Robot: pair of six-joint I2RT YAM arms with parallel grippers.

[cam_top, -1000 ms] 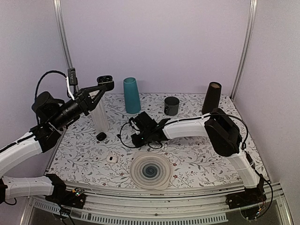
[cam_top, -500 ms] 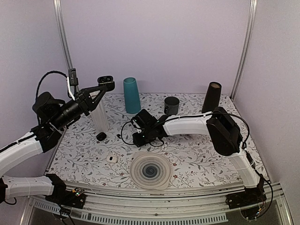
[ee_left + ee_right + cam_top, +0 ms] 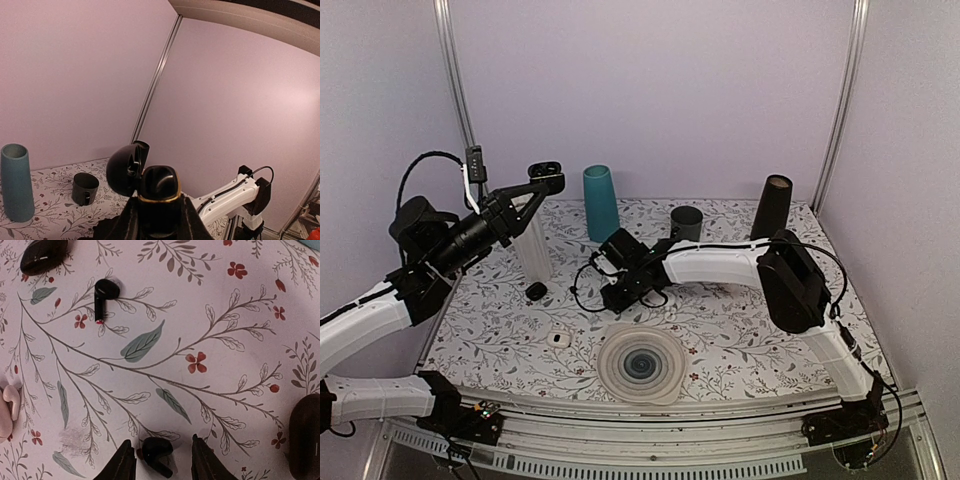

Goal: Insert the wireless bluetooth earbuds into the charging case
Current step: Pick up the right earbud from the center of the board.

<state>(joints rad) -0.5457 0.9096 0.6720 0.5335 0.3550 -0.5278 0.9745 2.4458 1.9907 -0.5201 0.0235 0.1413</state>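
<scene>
left gripper [image 3: 159, 222] clamps the open case [image 3: 158, 187]; right gripper [image 3: 162, 460] straddles a black earbud [image 3: 155, 449].

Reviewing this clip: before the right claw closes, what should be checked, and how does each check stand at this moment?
1. Right claw open: ok, its fingers stand either side of the target.
2. Glossy black bean-sized earbud between those fingers: ok, roughly centred.
3. Claw low enough to grip it: cannot tell from these views.
4. Second black stemmed earbud out of the way: ok, it lies well apart on the floral table surface.
5. Left claw gripping the black gold-rimmed charging case, its lid open: ok.
6. Case sockets free: cannot tell, the interior is hidden.
</scene>
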